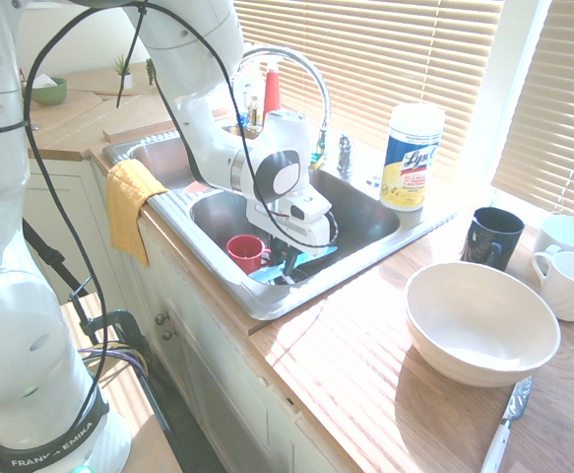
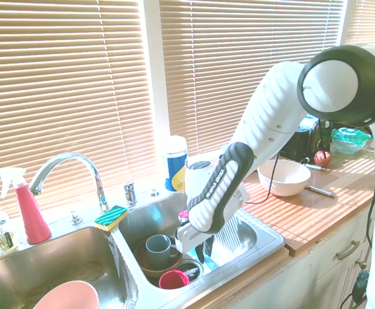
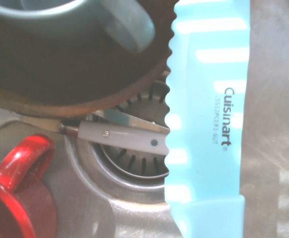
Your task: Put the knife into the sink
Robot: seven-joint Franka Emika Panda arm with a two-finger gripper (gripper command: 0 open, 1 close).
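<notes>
My gripper (image 1: 288, 268) is down inside the right basin of the sink (image 1: 267, 307), close to its floor, and is shut on the knife (image 1: 309, 259). The wrist view shows the knife (image 3: 203, 124) from close by: a turquoise serrated blade with pale stripes and dark print, reaching over the drain. From the other side, the gripper (image 2: 206, 251) hangs low in the basin of the sink (image 2: 267, 239), just right of the dishes. The arched chrome tap (image 2: 65, 164) stands behind the divider.
In the same basin lie a red cup (image 1: 247, 251), a grey mug (image 2: 158, 248) in a brown bowl and a white-handled utensil (image 3: 119, 136) over the drain. On the counter stand a white bowl (image 1: 481, 320), a silver-bladed knife (image 1: 503, 434), mugs and a wipes tub (image 1: 412, 156).
</notes>
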